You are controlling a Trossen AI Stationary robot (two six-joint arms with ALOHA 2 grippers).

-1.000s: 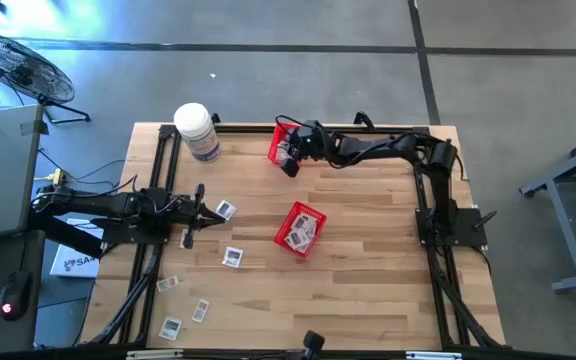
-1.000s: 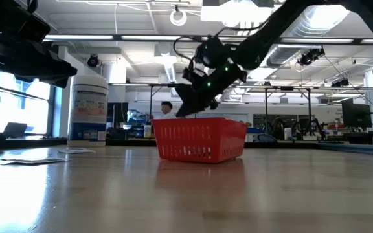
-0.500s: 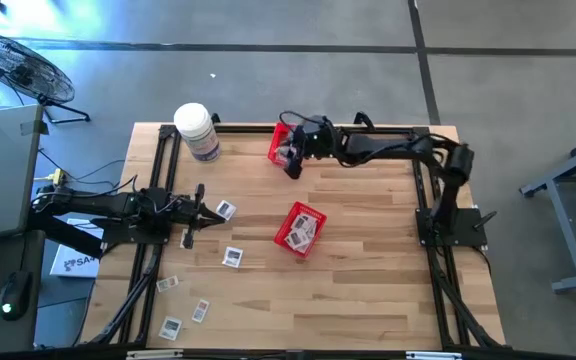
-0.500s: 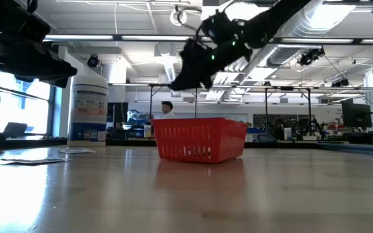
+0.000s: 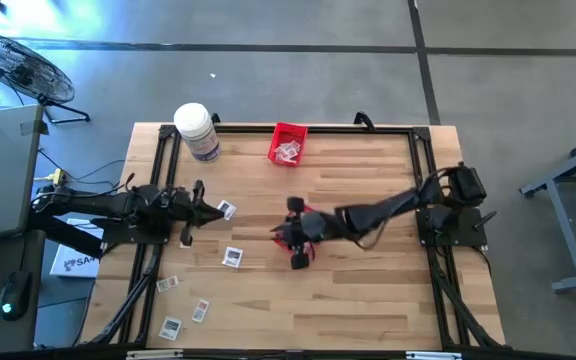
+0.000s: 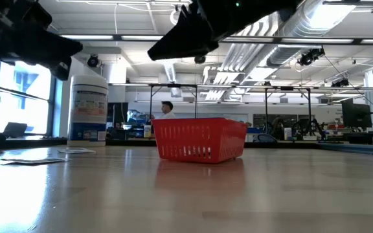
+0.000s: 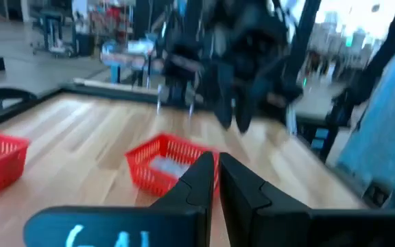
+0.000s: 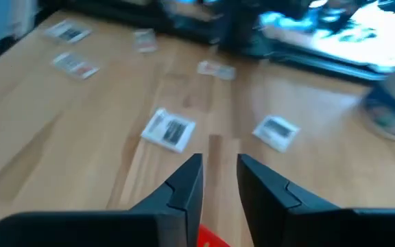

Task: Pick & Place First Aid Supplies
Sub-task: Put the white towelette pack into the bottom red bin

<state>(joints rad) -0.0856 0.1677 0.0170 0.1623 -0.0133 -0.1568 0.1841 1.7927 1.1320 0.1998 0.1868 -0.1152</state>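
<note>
Two red baskets (image 5: 288,144) — right gripper (image 8: 218,180) slightly apart, empty; left gripper (image 7: 217,180) together — loose packets (image 5: 232,257) between.

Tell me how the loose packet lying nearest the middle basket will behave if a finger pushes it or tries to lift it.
The packet lies flat against the bare wood table, so it probably slides rather than tips or rolls. It looks thin and small beside the red basket, so it is likely light. With so little edge standing up, pinching it from above may be fiddly.
</note>
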